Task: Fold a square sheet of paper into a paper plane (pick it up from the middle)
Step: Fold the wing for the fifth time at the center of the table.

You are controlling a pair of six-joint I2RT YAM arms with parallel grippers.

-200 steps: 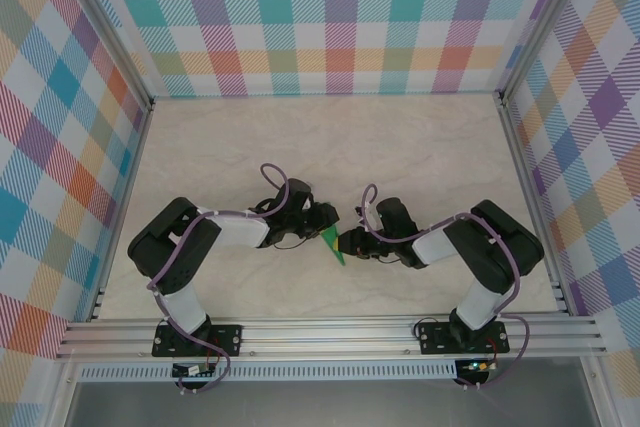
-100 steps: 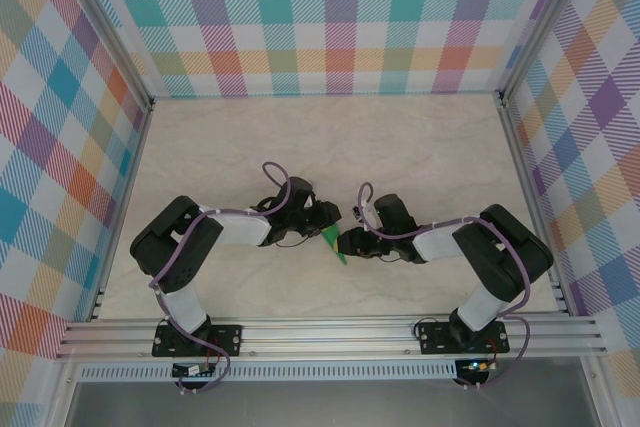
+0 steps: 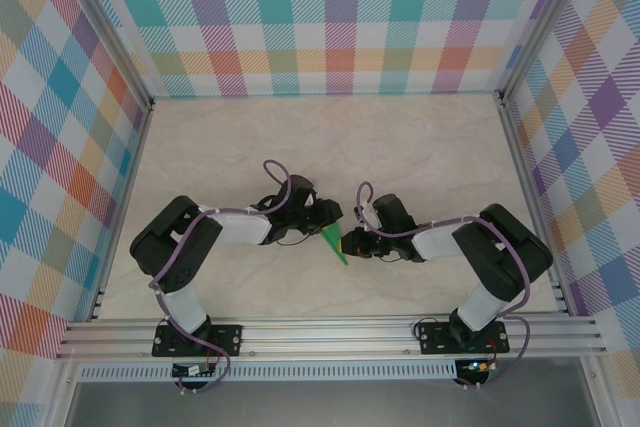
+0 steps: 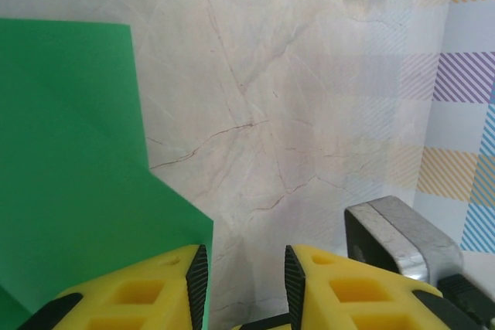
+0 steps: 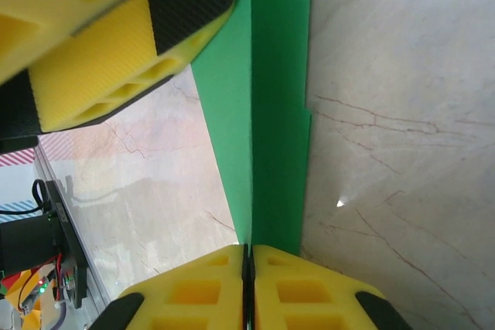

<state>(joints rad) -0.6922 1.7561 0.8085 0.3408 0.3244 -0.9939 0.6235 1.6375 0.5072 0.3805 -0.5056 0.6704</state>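
Note:
The square sheet of paper (image 3: pixel 334 243) is green and folded into a narrow pointed shape, standing on edge near the table's middle. In the right wrist view the paper (image 5: pixel 272 113) runs straight up from my right gripper (image 5: pixel 246 256), whose jaws are shut on its lower end along the crease. My right gripper (image 3: pixel 347 244) touches the paper from the right. My left gripper (image 3: pixel 328 219) sits just above and left of it. In the left wrist view my left gripper (image 4: pixel 246 276) is open with bare table between its jaws, and the paper (image 4: pixel 69 168) lies outside its left finger.
The marble-patterned table (image 3: pixel 420 147) stretches beyond both arms, boxed in by checked walls (image 3: pixel 330 17). A grey metal part of my arms shows just right of my left gripper. One yellow finger (image 5: pixel 116 52) of the left gripper hangs beside the paper.
My right gripper has closed on the green paper. The paper's tip has shifted slightly right. The left arm has barely moved.

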